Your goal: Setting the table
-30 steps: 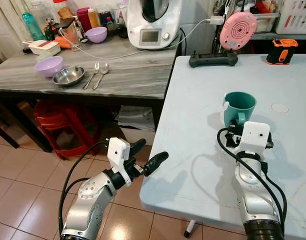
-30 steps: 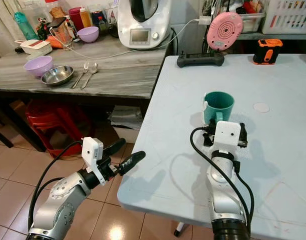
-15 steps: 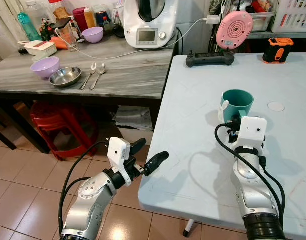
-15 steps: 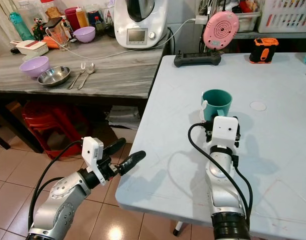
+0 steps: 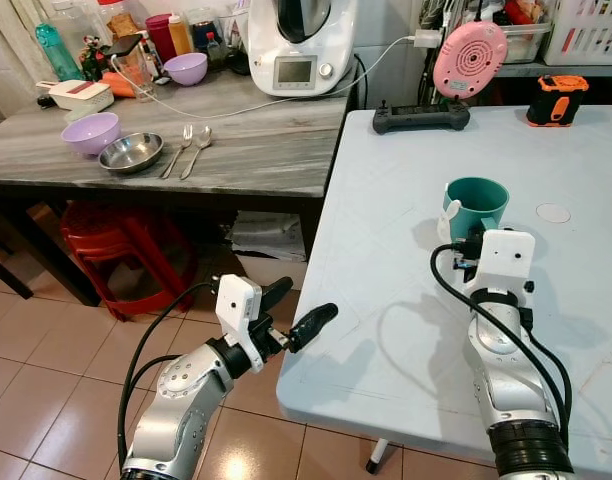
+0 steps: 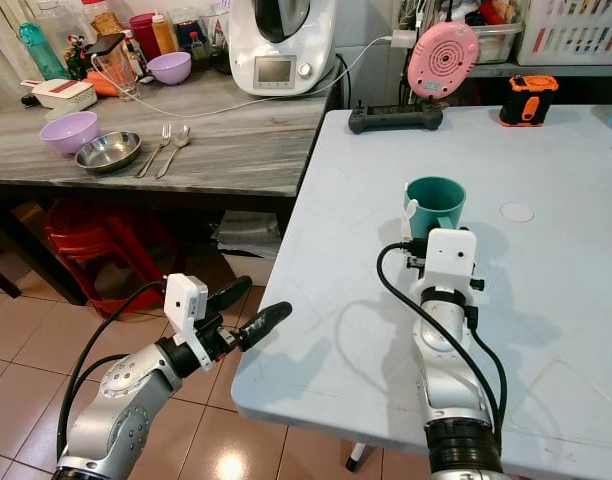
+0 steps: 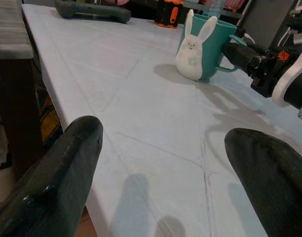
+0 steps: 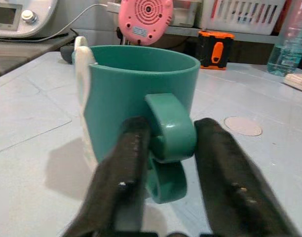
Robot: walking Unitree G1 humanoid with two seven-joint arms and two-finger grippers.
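A teal mug [image 5: 476,204] with a white bunny figure on its side [image 7: 193,47] stands upright on the light blue table [image 5: 386,230]. My right gripper [image 8: 171,126] reaches it from the near side, its two black fingers closed against either side of the mug's handle [image 8: 169,129]. In the eye views the white wrist housing [image 5: 503,256] hides most of those fingers. My left gripper [image 5: 304,303] hovers open and empty over the table's left edge, close to the near left corner.
A grey side table [image 5: 256,150] at the left holds a purple bowl [image 5: 93,131], a steel bowl [image 5: 131,153], a fork and spoon [image 5: 189,149] and a white kitchen machine [image 5: 299,45]. A black controller [image 5: 421,117] lies at the far table edge. Red stools [image 5: 126,255] stand below.
The head view has shifted slightly. My right gripper stays at the mug's handle and the mug has not moved. The left arm holds its place.
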